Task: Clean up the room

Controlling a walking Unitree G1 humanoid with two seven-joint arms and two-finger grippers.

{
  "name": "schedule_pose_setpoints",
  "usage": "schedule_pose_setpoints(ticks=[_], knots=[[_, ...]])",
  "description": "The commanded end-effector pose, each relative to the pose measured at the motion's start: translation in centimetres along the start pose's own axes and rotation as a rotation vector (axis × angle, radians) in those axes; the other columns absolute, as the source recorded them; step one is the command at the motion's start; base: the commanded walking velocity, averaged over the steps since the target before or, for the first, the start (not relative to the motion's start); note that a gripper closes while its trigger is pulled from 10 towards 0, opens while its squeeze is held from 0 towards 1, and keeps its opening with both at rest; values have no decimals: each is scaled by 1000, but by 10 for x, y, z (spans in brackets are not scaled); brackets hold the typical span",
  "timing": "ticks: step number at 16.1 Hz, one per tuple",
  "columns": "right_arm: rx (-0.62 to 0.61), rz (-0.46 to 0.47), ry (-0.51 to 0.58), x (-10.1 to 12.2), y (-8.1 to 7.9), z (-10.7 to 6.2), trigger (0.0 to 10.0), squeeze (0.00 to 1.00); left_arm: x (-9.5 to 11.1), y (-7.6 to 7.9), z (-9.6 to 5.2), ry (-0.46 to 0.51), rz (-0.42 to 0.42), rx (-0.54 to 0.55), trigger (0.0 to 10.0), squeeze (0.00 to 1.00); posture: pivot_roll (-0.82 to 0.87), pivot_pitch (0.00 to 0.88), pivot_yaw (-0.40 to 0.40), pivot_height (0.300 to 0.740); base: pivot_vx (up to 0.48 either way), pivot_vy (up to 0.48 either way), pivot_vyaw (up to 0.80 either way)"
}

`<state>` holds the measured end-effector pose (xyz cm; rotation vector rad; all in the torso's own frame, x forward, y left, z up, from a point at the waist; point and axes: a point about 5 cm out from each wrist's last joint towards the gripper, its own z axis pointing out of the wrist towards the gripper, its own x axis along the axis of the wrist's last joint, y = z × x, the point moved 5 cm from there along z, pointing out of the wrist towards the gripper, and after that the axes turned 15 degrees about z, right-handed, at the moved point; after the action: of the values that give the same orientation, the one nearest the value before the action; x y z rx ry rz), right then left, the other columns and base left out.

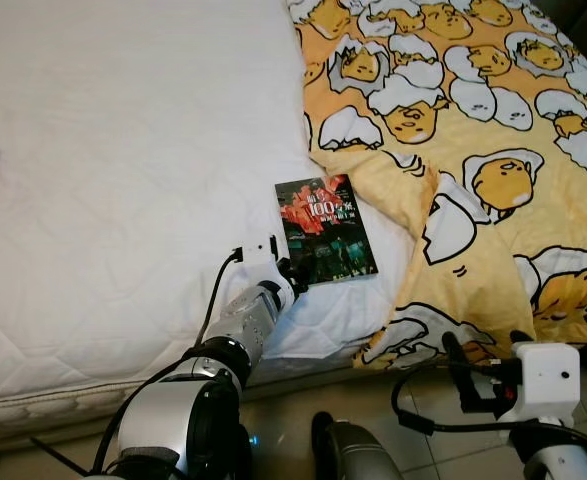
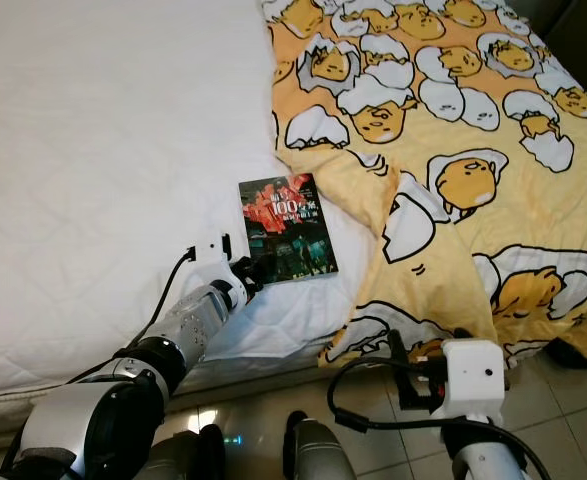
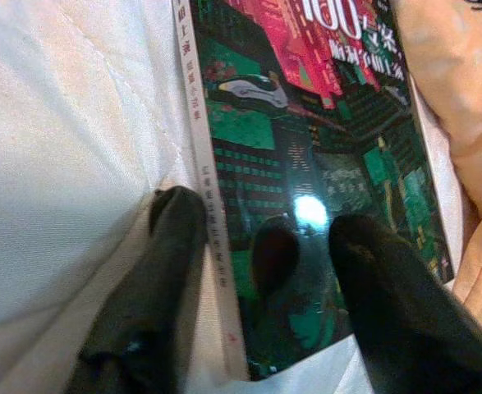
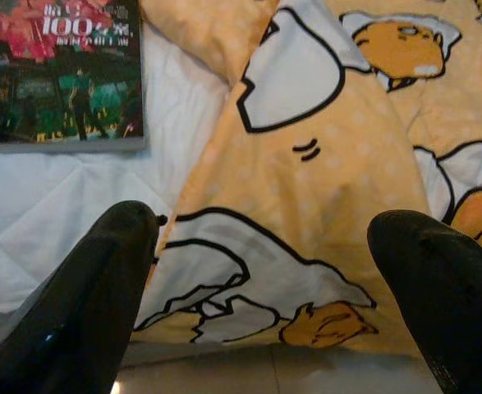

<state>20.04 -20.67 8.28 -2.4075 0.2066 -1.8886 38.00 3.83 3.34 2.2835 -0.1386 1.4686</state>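
White quilted mattress cover (image 1: 113, 180) spreads across the left half of the bed, bare and flat from the near edge to the far side. A yellow duvet (image 1: 493, 150) printed with egg-shell cartoon figures covers the right half, and its folded corner hangs over the bed's near edge toward the tiled floor (image 2: 573, 400). Between the two, near the front edge, lies a paperback book (image 1: 325, 228) with a dark green and red cover, face up and slightly turned, its right side just beside the duvet's fold.

Reaching in from the bed's near edge, the left end effector (image 3: 261, 246) sits at the book's lower-left corner. Its fingers are parted narrowly: one finger (image 3: 154, 271) presses into the sheet against the book's white spine, and the other rests over the glossy cover. They straddle the spine edge without closing on it.

Low before the bed's edge over the floor, the right end effector (image 4: 261, 271) faces the hanging duvet corner. Its fingers are spread wide and hold nothing, with the book up beyond them on the sheet.
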Motion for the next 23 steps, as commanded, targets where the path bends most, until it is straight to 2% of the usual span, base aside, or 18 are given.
schedule_pose_setpoints(ticks=[1, 4, 5, 7, 9, 14, 18, 21, 23], knots=[[-20, -8, -6, 0, 3, -4, 10000, 0, -29, 43, 1, -74, -36, -91, 0, 0, -346, 263, -87, 740, 0, 0, 0], [-26, -3, -15, -4, 3, -6, 10000, 0, -28, 43, 1, -62, -66, -92, 0, 0, -344, 266, -77, 740, 0, 0, 0], [-27, -3, -16, -5, 2, -6, 10000, 0, -26, 41, 2, -46, -143, -80, 0, 0, -346, 262, -75, 740, 0, 0, 0], [-30, -3, -15, -5, 4, -6, 10000, 0, -21, 40, 2, -21, -229, -80, 0, 0, -347, 257, -74, 740, 0, 0, 0], [-31, -6, -12, -4, 4, -4, 10000, 0, -18, 47, 3, -2, -253, -106, 0, 0, -343, 245, -72, 740, 0, 0, 0], [-30, 15, 5, -2, 3, 5, 10000, 0, -9, 52, 3, 36, -235, -163, 0, 0, -318, 230, -64, 740, 0, 0, 0], [-19, 20, 7, -4, 0, 13, 10000, 0, 1, 56, 3, 79, -144, -216, 0, 0, -304, 225, -63, 740, 0, 0, 0], [-20, 22, 36, -1, 0, 26, 10000, 0, 10, 43, 2, 113, -123, -202, 0, 0, -283, 175, -36, 740, 0, 0, 0], [-15, 44, 78, 6, -3, 48, 10000, 0, 33, 24, 0, 196, -87, -170, 0, 0, -245, 101, -7, 740, 0, 0, 0]])
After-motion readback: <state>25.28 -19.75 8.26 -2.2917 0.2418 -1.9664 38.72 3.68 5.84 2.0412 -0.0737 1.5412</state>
